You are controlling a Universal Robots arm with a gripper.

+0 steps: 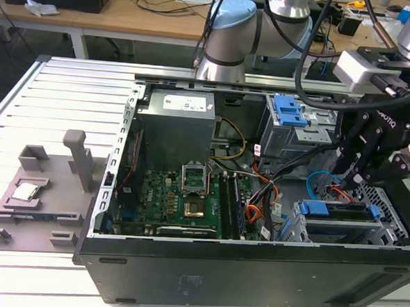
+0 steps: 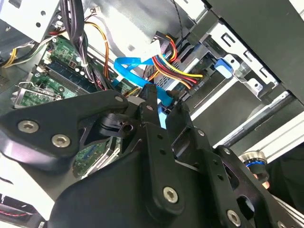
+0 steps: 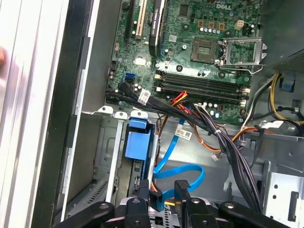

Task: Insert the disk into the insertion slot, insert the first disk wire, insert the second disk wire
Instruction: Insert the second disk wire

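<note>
I'm looking at a robotics lab or electronics workshop. An open desktop PC case (image 1: 254,268) lies on a slotted aluminium table (image 1: 69,89) beside a grey printed parts fixture (image 1: 38,199), with the robot arm (image 1: 233,37) mounted right behind. Wooden benches (image 1: 130,13) at the back carry cables and what's probably test gear, hard to tell.

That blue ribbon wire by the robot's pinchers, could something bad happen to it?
Maybe. The gripper is right at the blue cable, which curves in a loop, so a pull or push off-line might kink it or bend its plug. The bundle of coloured wires hangs close by in the second wrist view and could snag on the fingers. The disk already sits in its slot, so a hard shove could jolt it.
</note>
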